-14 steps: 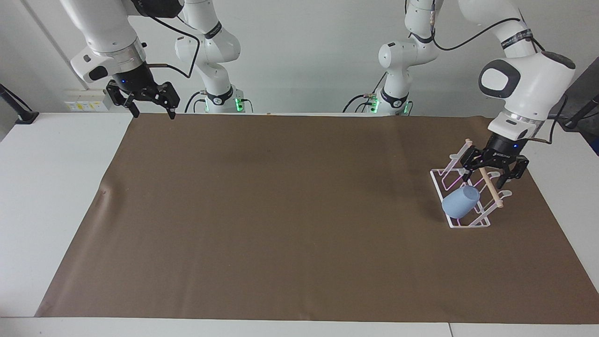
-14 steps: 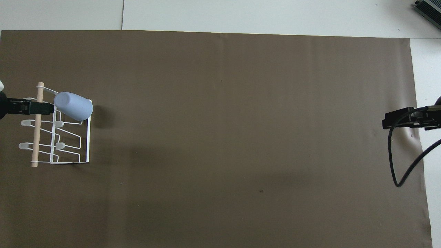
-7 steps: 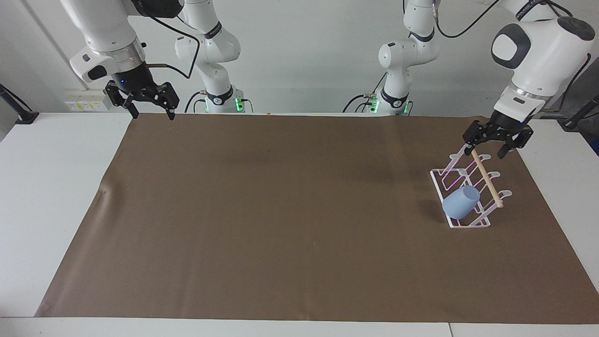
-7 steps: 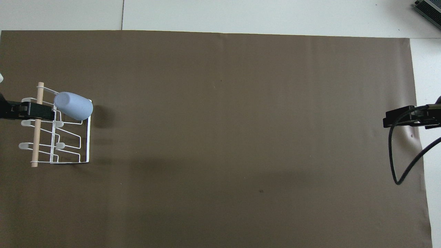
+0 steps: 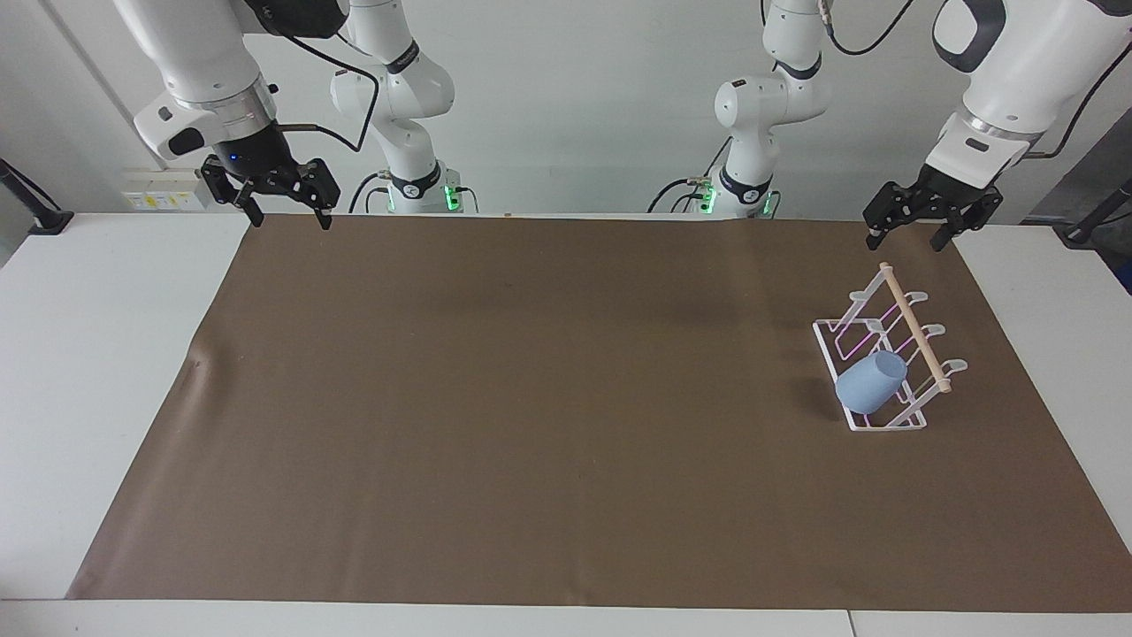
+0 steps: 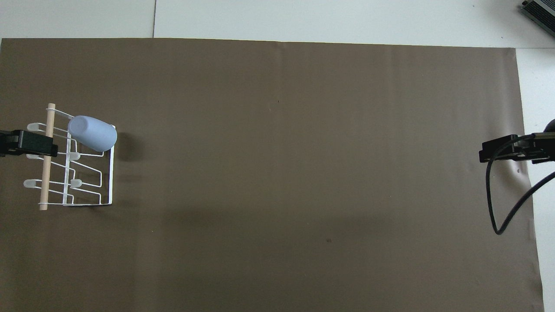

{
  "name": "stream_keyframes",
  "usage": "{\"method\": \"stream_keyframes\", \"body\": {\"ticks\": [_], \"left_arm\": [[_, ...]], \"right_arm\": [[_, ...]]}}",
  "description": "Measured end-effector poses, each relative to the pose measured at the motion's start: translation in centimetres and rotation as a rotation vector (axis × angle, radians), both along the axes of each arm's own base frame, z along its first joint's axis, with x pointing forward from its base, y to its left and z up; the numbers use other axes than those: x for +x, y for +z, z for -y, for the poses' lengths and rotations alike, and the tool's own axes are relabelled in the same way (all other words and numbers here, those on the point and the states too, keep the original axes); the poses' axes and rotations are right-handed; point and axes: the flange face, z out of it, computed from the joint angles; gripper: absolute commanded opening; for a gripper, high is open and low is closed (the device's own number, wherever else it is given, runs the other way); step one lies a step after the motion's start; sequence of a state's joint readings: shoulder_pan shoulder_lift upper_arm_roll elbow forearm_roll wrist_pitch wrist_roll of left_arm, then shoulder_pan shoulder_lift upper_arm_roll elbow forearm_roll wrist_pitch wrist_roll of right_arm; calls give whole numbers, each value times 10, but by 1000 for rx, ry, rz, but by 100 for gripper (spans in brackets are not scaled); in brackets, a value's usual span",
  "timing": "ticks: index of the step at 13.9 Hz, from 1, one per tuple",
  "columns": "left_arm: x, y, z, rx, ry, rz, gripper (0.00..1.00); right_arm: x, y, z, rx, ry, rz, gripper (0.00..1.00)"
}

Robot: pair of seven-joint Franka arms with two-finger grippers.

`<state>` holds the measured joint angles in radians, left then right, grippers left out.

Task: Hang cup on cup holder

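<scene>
Cup [image 5: 871, 382]: light-blue tumbler slipped mouth-down over a slanted prong of the cup holder [image 5: 915, 423], at the rack's end farthest from the robots, toward the left arm's end of the worktop [image 5: 80, 354].
Why there: the prong inside carries it, so no grip is needed; the hanging looks done.
Cup axis: tilted along the prong, rounded base up and aimed toward the wooden dowel, mouth down toward the table's middle, as far as the view lets me judge.
Left hand [image 5: 912, 237]: fingers spread, empty, raised clear above the rack's robot-side end.
Right hand [image 5: 285, 212]: fingers spread, empty, waiting over its own corner of the brown mat [image 5: 531, 398].
</scene>
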<state>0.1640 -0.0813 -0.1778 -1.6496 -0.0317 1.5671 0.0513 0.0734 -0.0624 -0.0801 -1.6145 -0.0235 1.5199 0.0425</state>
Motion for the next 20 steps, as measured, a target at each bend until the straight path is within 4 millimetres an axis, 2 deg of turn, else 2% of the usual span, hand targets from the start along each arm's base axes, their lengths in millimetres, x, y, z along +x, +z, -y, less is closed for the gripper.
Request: {"method": "stream_keyframes", "body": {"ticks": [3,7,11,20], "left_arm": [[-2,6,0,0,1,-14,100],[-4,4,1,-1,-1,-43,100],[-2,6,12,-6,-23,-46,100],[-3,12,-6,-15,5,-50,100]], "right_arm": [[0,0,-1,0,1,0,100],[0,-1,-3,0,4,-3,100],[0,-2,-3,0,4,-4,100],[0,-4,-3,0,4,-9,100]]}}
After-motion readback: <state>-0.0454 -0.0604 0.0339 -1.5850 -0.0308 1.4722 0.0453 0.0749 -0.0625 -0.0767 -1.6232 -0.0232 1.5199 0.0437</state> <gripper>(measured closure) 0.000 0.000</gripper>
